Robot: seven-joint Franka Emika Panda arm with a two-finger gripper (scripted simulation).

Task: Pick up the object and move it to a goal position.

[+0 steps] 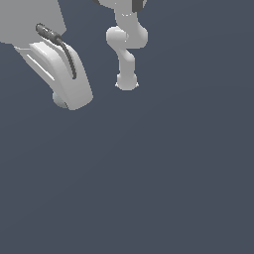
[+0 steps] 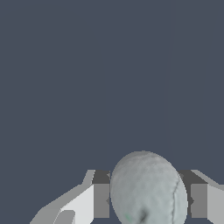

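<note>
My hand fills the upper corner on the exterior view's left, a broad pale housing with a dark cable (image 1: 63, 52) running down its flank, tilted so that its lower end slopes down toward the exterior view's right. Just under that lower end a small pale grey-green ball (image 1: 59, 100) peeps out, mostly hidden behind the housing. Further toward the exterior view's right, my own arm (image 1: 126, 47) stands smaller and farther off, white rounded joints stacked above a base planted on the flat ground. Through the wrist view I see my jaws (image 2: 146, 199) closely: one grey finger (image 2: 101, 199) with its white backing on one side, the ball (image 2: 146, 192) in the middle, and the other finger (image 2: 199, 200) on the far side. The ball sits squarely between the two pads, its flanks meeting or overlapping both inner faces, so my jaws are narrowed and clamped on it. Its skin looks pale and faintly mottled, with a small dark mark and a greenish fleck near the lower edge of what I can see. Beyond my fingers lies only a plain dark slate-blue bench (image 2: 109, 78), flat and unmarked, and the same even colour spreads across the exterior view (image 1: 163, 178). I cannot tell from either view whether the ball is touching that surface.
</note>
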